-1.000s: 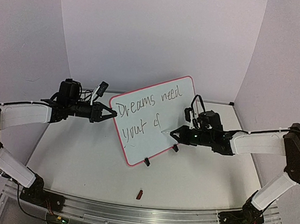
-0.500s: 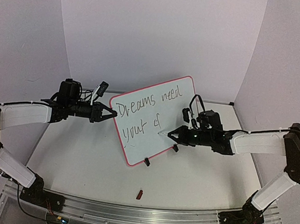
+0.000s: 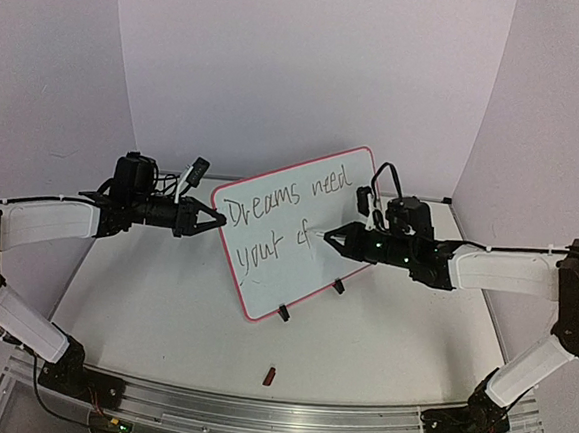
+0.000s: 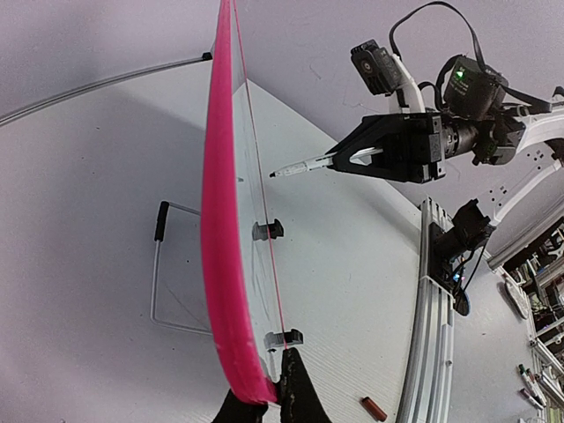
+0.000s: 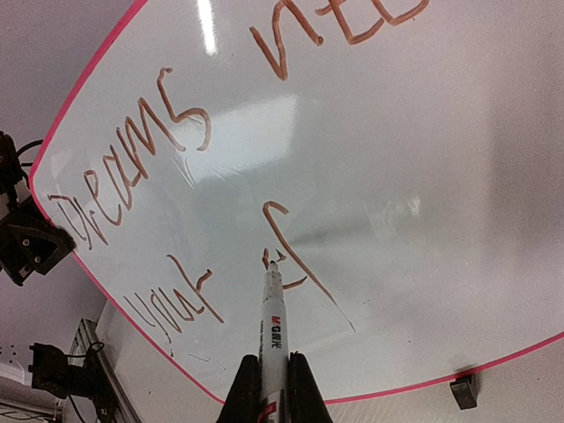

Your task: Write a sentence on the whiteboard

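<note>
Two arms reach in from opposite sides toward the whiteboard (image 3: 288,231), which stands near the middle of the desk (image 3: 152,311) on two black clip feet (image 3: 284,312), leaning back with its lettered face toward the near edge. Its pink-red frame runs all around the glossy white surface. In the left wrist view a thin wire stand (image 4: 159,264) shows behind the board.

At the board's left edge, the left gripper (image 3: 217,220) is clenched on the frame; the left wrist view shows its dark fingertips (image 4: 295,392) pinching the pink rim from both sides.

From the right, the right gripper (image 5: 269,388) is closed tight around a white marker (image 5: 272,326), whose barrel runs out between the fingers and points at the board. The marker's tip sits at the second line of writing, right at a part-drawn letter; I cannot tell whether it actually touches the surface.

On the board, the upper line reads "Dreams need" and the lower line reads "your", followed by that unfinished letter.

One small red-brown object (image 3: 270,376) lies on the desk near the front rail, well apart from the board.
</note>
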Robot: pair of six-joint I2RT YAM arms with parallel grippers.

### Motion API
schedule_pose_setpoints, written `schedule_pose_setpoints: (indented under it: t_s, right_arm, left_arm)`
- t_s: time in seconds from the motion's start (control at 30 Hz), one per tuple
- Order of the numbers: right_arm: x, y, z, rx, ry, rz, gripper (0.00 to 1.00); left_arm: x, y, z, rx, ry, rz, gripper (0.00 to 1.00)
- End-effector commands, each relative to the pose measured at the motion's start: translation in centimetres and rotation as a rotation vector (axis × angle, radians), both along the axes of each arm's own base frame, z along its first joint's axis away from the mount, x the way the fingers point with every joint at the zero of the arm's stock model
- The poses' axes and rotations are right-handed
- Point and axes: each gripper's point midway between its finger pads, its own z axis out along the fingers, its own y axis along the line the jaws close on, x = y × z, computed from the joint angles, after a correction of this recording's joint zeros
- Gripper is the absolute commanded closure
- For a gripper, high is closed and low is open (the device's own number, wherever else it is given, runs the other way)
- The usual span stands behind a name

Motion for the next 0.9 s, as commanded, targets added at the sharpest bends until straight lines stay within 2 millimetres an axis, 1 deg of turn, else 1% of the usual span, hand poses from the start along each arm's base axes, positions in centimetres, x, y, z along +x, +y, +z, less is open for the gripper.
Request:
schedule_pose_setpoints:
  t_s: [0.0, 0.2, 0.53, 0.87]
  right_arm:
    - [1.1, 0.8, 1.8, 0.018, -0.056, -0.003, 1.0]
    - [1.4, 1.2, 1.6, 0.014, -0.052, 0.005, 1.0]
    - [1.6, 0.9, 0.6, -0.009, -0.035, -0.013, 1.0]
    - [1.9, 1.1, 0.2, -0.02, -0.029, -0.011, 1.0]
  left_arm:
    - [-0.4, -0.3, -2.0, 0.085, -0.048, -0.029, 1.0]
    - [-0.3, -0.3, -2.0, 0.086, -0.049, -0.029, 1.0]
    - [-0.3, -0.3, -2.1, 0.088, -0.046, -0.029, 1.0]
    - [-0.3, -0.3, -2.1, 0.089, -0.045, -0.029, 1.0]
